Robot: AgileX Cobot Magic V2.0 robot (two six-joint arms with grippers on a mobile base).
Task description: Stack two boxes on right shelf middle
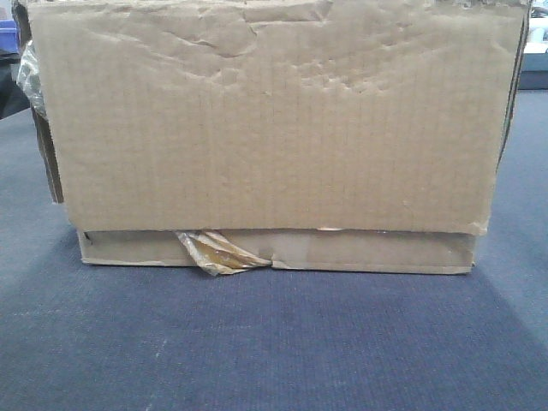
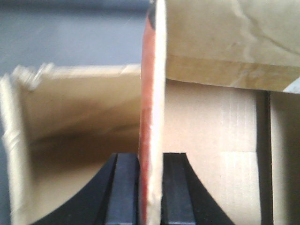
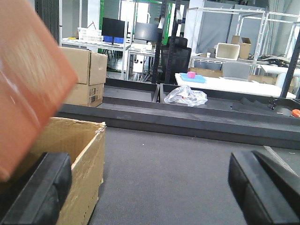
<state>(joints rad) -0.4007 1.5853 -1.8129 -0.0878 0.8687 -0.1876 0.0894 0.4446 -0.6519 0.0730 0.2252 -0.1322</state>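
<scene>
Right in front of me sits the big brown cardboard box (image 1: 274,128), filling almost the whole front view. Its broad face is wrinkled along the top, and a curl of torn amber tape (image 1: 218,254) hangs at the lower seam. It rests flat on the dark grey carpet (image 1: 274,342), not on any rack level.

My left gripper (image 2: 150,159) is pinched tight. The two black fingers (image 2: 123,187) sit either side of an upright cardboard flap (image 2: 158,70) seen edge-on, with no gap between pads and board. The flap shows a reddish face on one side and a pale cut edge. Behind it I look down into the open carton, with bare inner walls and another flap folded across the top right.

My right gripper (image 3: 147,164) is spread wide, one finger (image 3: 37,192) low on the left of the view and the other low on the right, with only carpet between them. Just by the left finger is the open box's wall (image 3: 79,159), its top edge frayed. A blurred orange-brown panel (image 3: 28,79) looms over that finger; I cannot tell whether it touches.

Further back, two stacked cartons (image 3: 86,75) stand on the left. A crumpled clear plastic bag (image 3: 187,95) lies on a low dark platform. A small pink block (image 3: 191,74) sits on a table beyond, and a dark monitor (image 3: 114,27) stands on a metal rack.
</scene>
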